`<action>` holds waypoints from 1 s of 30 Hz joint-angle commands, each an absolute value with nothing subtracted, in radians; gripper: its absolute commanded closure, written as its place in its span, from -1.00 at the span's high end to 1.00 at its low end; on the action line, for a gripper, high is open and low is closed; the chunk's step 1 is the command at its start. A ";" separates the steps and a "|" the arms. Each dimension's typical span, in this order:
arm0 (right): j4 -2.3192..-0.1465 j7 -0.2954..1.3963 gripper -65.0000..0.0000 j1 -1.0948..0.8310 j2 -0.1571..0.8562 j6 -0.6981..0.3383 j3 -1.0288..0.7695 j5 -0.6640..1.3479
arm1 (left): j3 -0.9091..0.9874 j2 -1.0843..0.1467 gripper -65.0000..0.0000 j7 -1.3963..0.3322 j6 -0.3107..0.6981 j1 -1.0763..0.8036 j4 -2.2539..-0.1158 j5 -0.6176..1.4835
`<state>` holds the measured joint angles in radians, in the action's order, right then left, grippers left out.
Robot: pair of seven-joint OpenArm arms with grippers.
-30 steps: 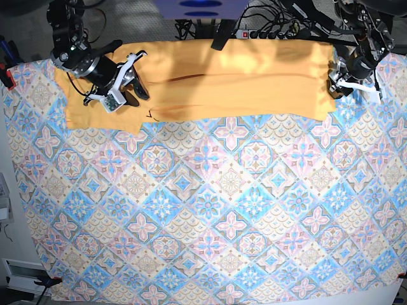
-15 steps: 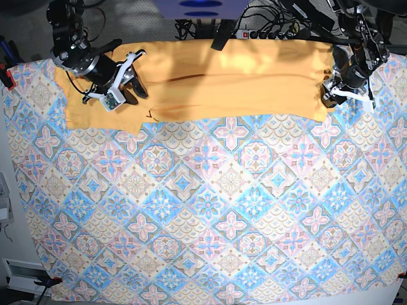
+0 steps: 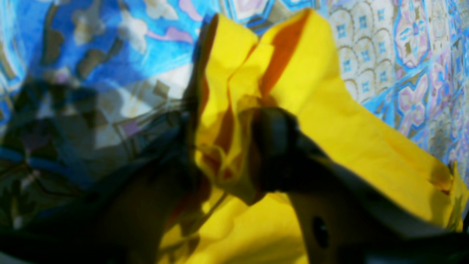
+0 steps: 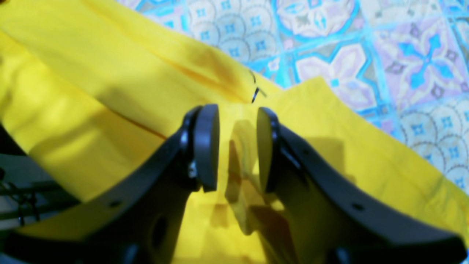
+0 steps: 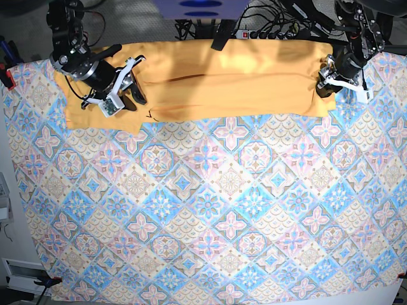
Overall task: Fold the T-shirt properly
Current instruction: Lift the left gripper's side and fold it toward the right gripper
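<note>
The pale yellow-orange T-shirt (image 5: 229,76) lies as a long band across the far side of the table. At its right end my left gripper (image 5: 325,86) is closing on a bunched edge of the fabric. In the left wrist view the cloth (image 3: 348,121) lies in folds between the dark fingers (image 3: 274,146). My right gripper (image 5: 133,96) stands over the shirt's left part, near a small dark trim mark (image 5: 151,115). In the right wrist view its pads (image 4: 207,146) stand apart above the fabric (image 4: 91,91), gripping nothing.
A blue, pink and beige tile-patterned cloth (image 5: 210,203) covers the table under the shirt. A power strip and cables (image 5: 273,32) lie behind the far edge. A red clamp (image 5: 7,76) sits at the left edge.
My left gripper has moved left onto the shirt's right end and is closing on the fabric there. The right gripper has hardly shifted and stays open.
</note>
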<state>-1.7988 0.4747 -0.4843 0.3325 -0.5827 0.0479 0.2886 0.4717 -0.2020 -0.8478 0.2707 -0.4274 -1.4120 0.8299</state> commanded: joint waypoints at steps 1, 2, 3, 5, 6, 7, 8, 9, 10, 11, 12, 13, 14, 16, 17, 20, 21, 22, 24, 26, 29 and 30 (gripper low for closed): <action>-1.813 0.453 -0.46 -0.487 0.340 -0.588 0.044 0.300 | 0.450 -0.183 -0.58 -0.964 0.269 -0.444 -1.402 0.808; -1.813 0.453 -0.46 -0.487 0.340 -0.588 0.044 0.300 | 0.450 -0.183 -0.66 -0.964 0.269 -0.441 -1.402 0.808; -1.811 0.453 -0.46 -0.487 0.340 -0.588 0.044 0.300 | 0.450 -0.183 -0.73 -0.964 0.269 -0.438 -1.402 0.809; -1.811 0.453 -0.46 -0.487 0.340 -0.588 0.044 0.300 | 0.452 -0.183 -0.85 -0.964 0.269 -0.435 -1.409 0.811; -1.811 0.453 -0.46 -0.487 0.340 -0.588 0.044 0.300 | 0.452 -0.183 -0.90 -0.963 0.271 -0.435 -1.429 0.812; -1.811 0.453 -0.46 -0.487 0.340 -0.588 0.044 0.300 | 0.452 -0.182 -0.97 -0.960 0.271 -0.440 -1.463 0.819; -1.810 0.453 -0.46 -0.487 0.340 -0.588 0.044 0.300 | 0.452 -0.179 -1.00 -0.958 0.271 -0.444 -1.498 0.828; -1.808 0.453 -0.46 -0.487 0.340 -0.588 0.044 0.300 | 0.452 -0.177 -1.00 -0.961 0.271 -0.446 -1.540 0.835; -1.808 0.453 -0.46 -0.487 0.340 -0.588 0.044 0.300 | 0.452 -0.177 -1.00 -0.961 0.271 -0.456 -1.578 0.845; -1.807 0.453 -0.46 -0.487 0.340 -0.588 0.044 0.300 | 0.452 -0.177 -1.00 -0.960 0.271 -0.461 -1.606 0.855; -1.801 0.453 -0.46 -0.490 0.341 -0.588 0.044 0.300 | 0.453 -0.177 -1.00 -0.958 0.271 -0.461 -1.635 0.866; -1.793 0.453 -0.46 -0.492 0.343 -0.588 0.044 0.300 | 0.453 -0.177 -1.00 -0.958 0.271 -0.463 -1.662 0.877; -1.784 0.453 -0.46 -0.492 0.344 -0.588 0.042 0.300 | 0.455 -0.177 -1.00 -0.958 0.271 -0.463 -1.684 0.885; -1.756 0.453 -0.46 -0.493 0.344 -0.588 0.035 0.300 | 0.463 -0.177 -1.00 -0.957 0.271 -0.461 -1.724 0.908; -1.745 0.453 -0.46 -0.493 0.346 -0.588 0.033 0.300 | 0.479 -0.176 -1.00 -0.957 0.271 -0.460 -1.736 0.924; -1.738 0.453 -0.46 -0.504 0.348 -0.588 0.031 0.300 | 0.492 -0.174 -1.00 -0.958 0.271 -0.458 -1.744 0.992; -1.738 0.452 -0.46 -0.510 0.348 -0.588 0.030 0.300 | 0.492 -0.174 -1.00 -0.960 0.271 -0.458 -1.744 1.015; -1.738 0.452 -0.46 -0.515 0.348 -0.588 0.021 0.300 | 0.490 -0.174 -1.00 -0.961 0.271 -0.458 -1.744 1.043; -1.738 0.453 -0.46 -0.516 0.346 -0.588 -0.007 0.300 | 0.473 -0.165 -1.00 -0.963 0.271 -0.456 -1.744 1.096; -1.738 0.453 -0.46 -0.516 0.346 -0.588 -0.022 0.300 | 0.443 -0.150 -1.00 -0.963 0.271 -0.456 -1.755 1.121; -1.738 0.453 -0.46 -0.518 0.346 -0.588 -0.030 0.300 | 0.390 -0.125 -1.00 -0.963 0.271 -0.456 -1.802 1.119; -1.738 0.453 -0.46 -0.518 0.346 -0.588 -0.030 0.300 | 0.371 -0.120 -1.00 -0.963 0.271 -0.456 -1.816 1.119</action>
<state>-1.7229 0.4740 -0.5156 0.3351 -0.5831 -0.0254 0.2893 0.3649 -0.1108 -0.9783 0.2611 -0.4603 -1.7969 1.1007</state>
